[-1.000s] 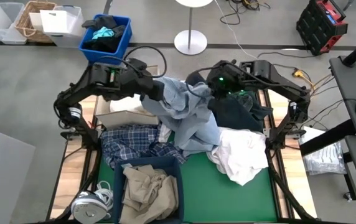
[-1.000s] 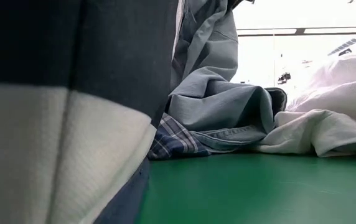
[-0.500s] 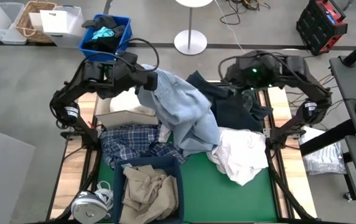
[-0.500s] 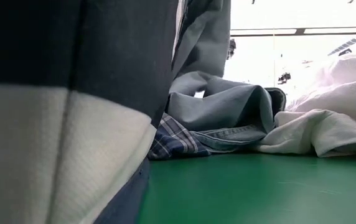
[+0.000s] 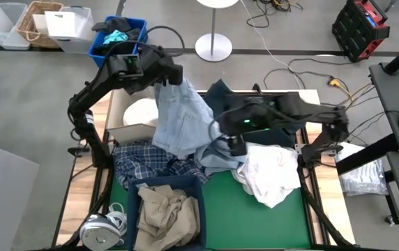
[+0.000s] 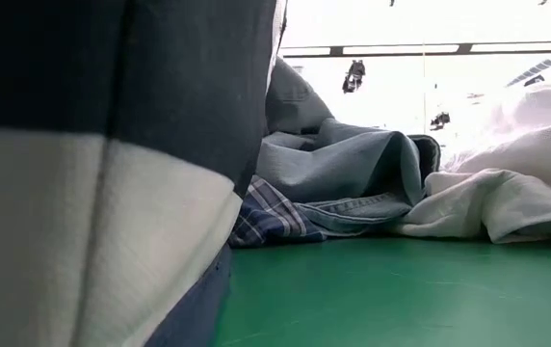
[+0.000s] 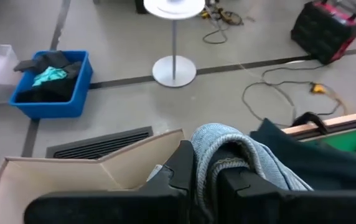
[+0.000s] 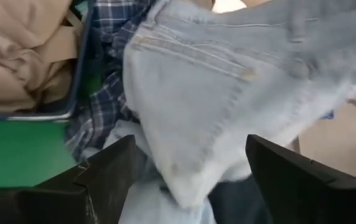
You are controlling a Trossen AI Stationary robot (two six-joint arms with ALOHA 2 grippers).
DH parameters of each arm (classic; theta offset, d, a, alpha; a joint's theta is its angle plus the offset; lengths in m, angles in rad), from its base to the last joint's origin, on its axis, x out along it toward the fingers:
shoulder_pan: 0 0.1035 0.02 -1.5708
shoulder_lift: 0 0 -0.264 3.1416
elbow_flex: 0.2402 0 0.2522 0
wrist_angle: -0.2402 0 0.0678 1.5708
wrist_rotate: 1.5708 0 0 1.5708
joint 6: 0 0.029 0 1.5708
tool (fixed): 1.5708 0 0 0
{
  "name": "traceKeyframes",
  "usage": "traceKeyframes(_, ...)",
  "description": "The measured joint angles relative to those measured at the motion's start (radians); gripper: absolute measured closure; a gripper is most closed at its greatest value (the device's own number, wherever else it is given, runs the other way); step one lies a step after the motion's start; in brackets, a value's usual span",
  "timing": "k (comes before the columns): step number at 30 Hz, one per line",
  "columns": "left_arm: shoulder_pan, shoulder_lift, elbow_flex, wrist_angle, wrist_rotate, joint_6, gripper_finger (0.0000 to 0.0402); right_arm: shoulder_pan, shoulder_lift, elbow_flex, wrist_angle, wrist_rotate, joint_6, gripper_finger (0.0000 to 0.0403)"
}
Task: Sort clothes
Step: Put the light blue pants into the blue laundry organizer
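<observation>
We see the left tool (image 7: 206, 180) clenched on the denim (image 5: 175, 118), lifting it high over the tabletop's (image 5: 255, 216) far left corner. The right tool (image 8: 190, 171), fingers spread and empty, hovers at its hanging hem. Tan trousers (image 5: 164, 209) already fill a bin (image 5: 201, 209); the plaid shirt (image 5: 140, 162), white shirts (image 5: 273, 174) and navy piece (image 5: 259, 132) remain unsorted.

light blue denim (image 5: 175, 118), blue-white plaid shirt (image 5: 144, 164) at its 7 o'clock, white shirts (image 5: 273, 174), dark navy piece (image 5: 269, 129), tan trousers (image 5: 164, 213) in dark blue bin (image 5: 133, 219), green table mat (image 5: 248, 219), black-teal bundle (image 5: 118, 36) in blue crate (image 5: 135, 49)
</observation>
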Motion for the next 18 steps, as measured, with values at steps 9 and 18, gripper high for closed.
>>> traceKeyframes(9,0.108,0.031,0.000,0.001,0.134,0.113,0.0393,-0.007,0.051,-0.288,0.548,-0.029,-0.116,0.0129)
traceKeyframes(18,0.118,0.024,0.000,0.000,0.163,0.186,0.0393,-0.004,0.119,-0.385,0.711,-0.023,-0.138,0.0132)
